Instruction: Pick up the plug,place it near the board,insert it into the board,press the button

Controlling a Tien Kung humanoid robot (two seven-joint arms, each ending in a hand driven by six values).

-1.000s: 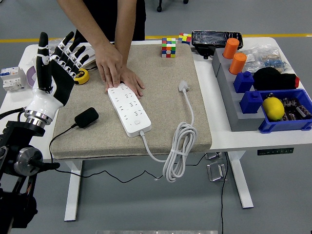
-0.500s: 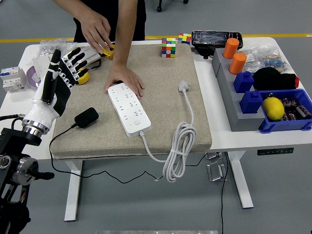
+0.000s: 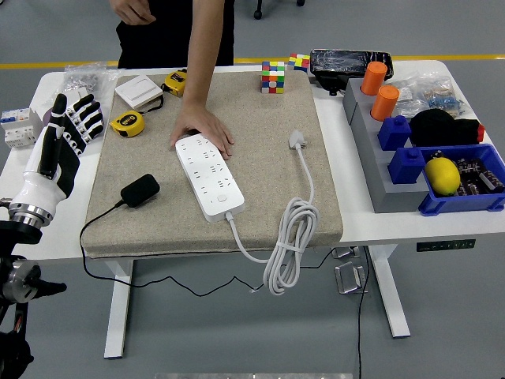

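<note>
A black plug adapter [image 3: 140, 189] with a thin black cord lies on the beige mat's left part. The white power strip [image 3: 209, 175] lies diagonally mid-mat, its own white plug [image 3: 297, 140] and coiled cable to its right. A person's hand [image 3: 203, 128] presses on the strip's far end. My left hand [image 3: 65, 136], black and white, is raised at the table's left edge with fingers spread, holding nothing, well left of the black plug. My right hand is out of view.
Yellow tape measures [image 3: 126, 123], a white switch plate [image 3: 139, 91] and a breaker [image 3: 19, 126] sit at the far left. A Rubik's cube [image 3: 273, 76] stands at the mat's back edge. Grey stand with orange and blue blocks [image 3: 385, 103] and a blue bin [image 3: 465, 185] fill the right.
My left hand has drawn back leftward and lower, away from the mat. The person's other hand has lifted off the strip and withdrawn to the top of the picture.
</note>
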